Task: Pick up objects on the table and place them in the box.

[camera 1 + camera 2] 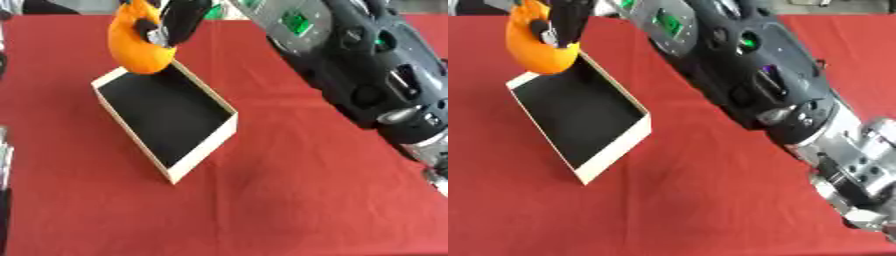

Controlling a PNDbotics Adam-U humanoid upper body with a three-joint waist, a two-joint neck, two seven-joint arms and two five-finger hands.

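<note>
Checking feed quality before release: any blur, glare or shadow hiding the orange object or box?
Left eye view: orange object and right hand soft-edged, no glare; box interior uniformly dark. Right eye view: the same softness, forearm blurred too; faint shadow beside box.

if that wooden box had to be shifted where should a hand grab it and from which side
A judgement: take the box by its near short wall, coming from above on the robot's side. That rim is bare and the inside is empty, so fingers could hook over it. The far end is taken: the right hand holds an orange object above it.

Matt red cloth [289,200] under a pale wood-walled box [203,150] (black matt inside), glossy orange object [136,47].
</note>
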